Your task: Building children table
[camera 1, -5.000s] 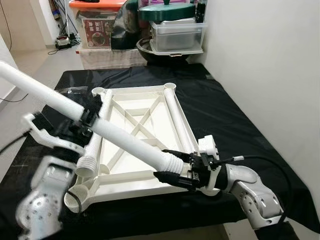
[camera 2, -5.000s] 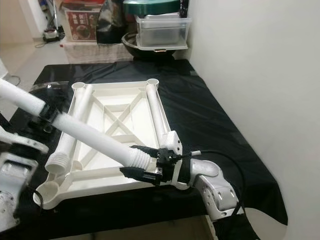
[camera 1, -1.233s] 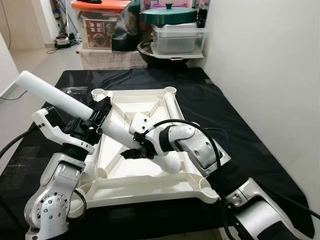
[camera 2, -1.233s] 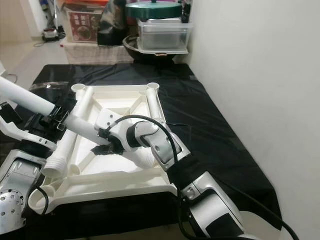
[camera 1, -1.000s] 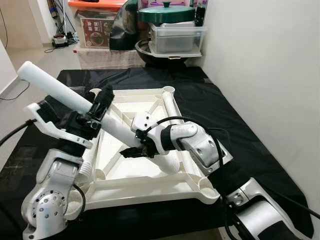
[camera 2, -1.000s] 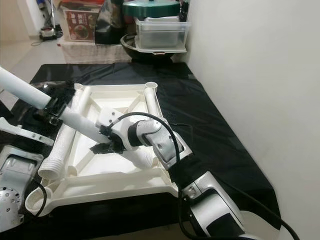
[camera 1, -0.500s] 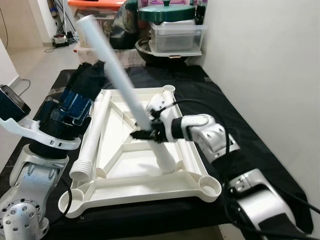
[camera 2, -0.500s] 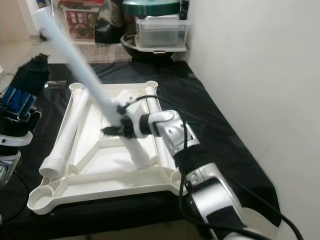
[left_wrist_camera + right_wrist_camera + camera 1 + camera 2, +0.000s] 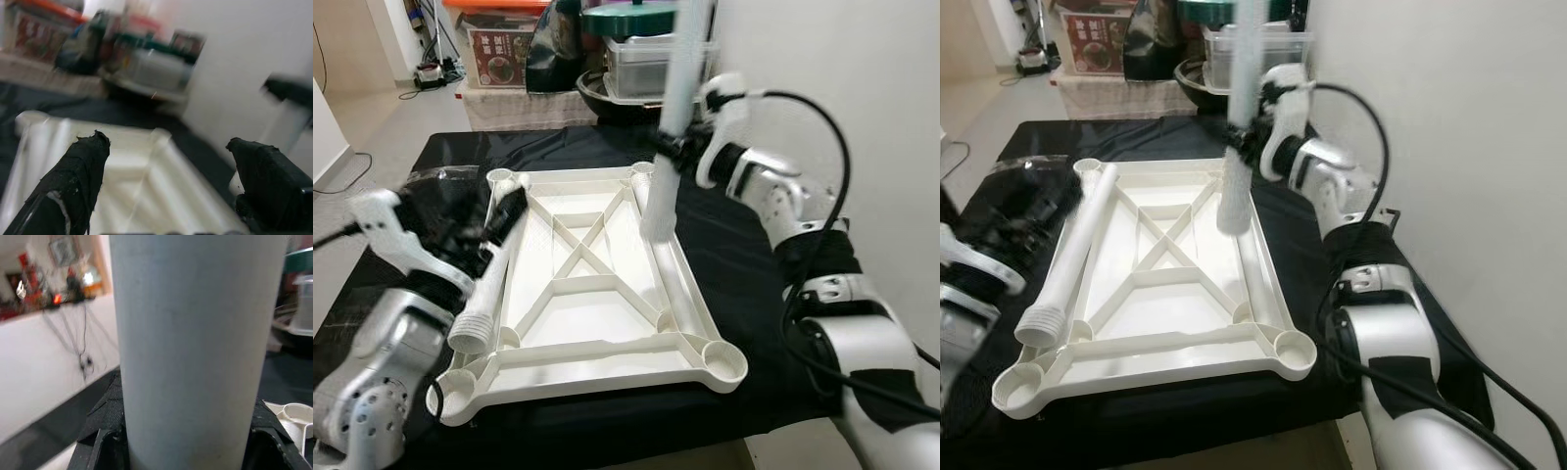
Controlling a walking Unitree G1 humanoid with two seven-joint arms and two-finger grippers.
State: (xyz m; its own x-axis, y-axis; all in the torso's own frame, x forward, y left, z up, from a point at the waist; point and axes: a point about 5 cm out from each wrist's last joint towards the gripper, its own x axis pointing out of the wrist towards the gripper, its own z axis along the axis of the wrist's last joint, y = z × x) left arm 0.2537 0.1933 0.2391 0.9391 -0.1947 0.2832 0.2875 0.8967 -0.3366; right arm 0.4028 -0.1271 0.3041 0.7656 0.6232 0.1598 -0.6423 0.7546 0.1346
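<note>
Nearby, storage bins [image 9: 651, 59] crowd behind the tabletop frame [image 9: 597, 294].

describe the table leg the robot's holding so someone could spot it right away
Start at the white upturned tabletop on the black cloth. Above its far right corner socket, the right claw holds a white leg upright, its ribbed end hanging over the tabletop's right rail. The other loose legs lie flat along the left and right rails.
</note>
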